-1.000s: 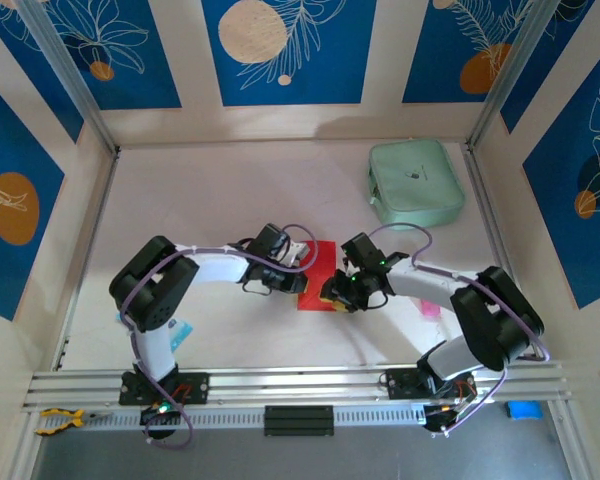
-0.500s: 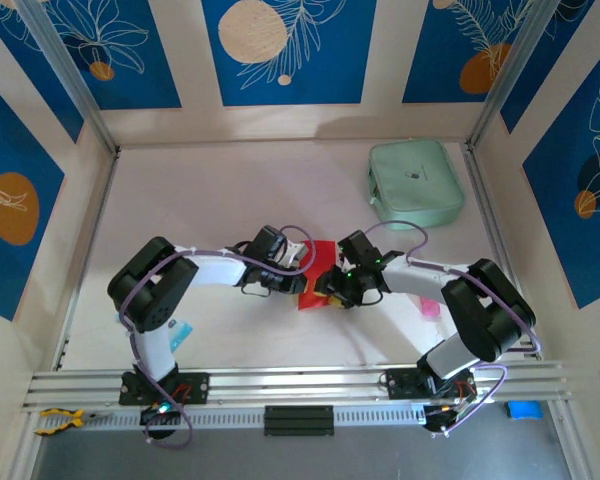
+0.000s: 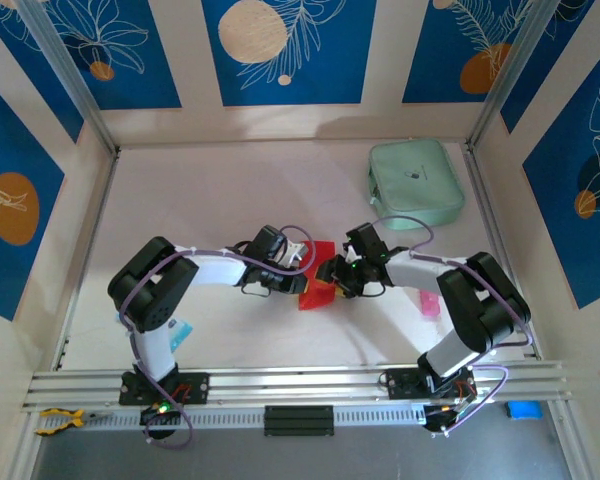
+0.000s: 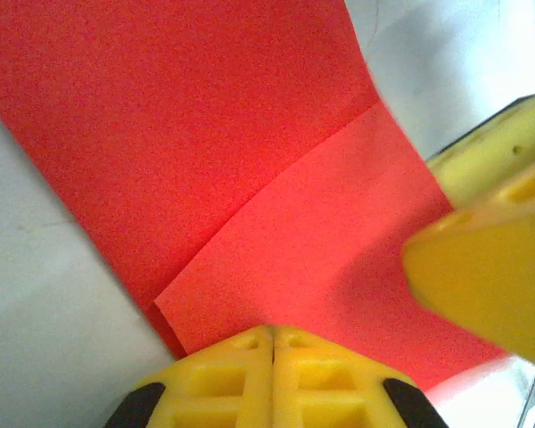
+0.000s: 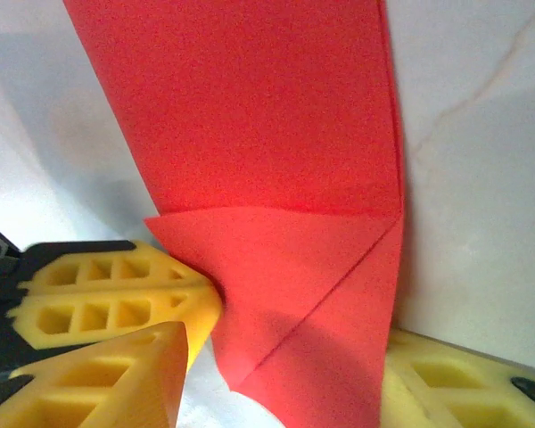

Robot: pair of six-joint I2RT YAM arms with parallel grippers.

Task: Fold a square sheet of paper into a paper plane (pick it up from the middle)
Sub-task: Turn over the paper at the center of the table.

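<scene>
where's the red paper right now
In the top view the red sheet of paper sits mid-table, between the left hand and the right hand, nearer the front than the mint-green pouch at back right.

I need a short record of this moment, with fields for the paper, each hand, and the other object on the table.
paper: thin bright red sheet of paper on the white table, one end folded over across its whole width
left hand: shut, tips resting on the sheet
right hand: open, one finger on each side of the folded end
other object: mint-green rounded pouch, at the far right, apart from the sheet
</scene>
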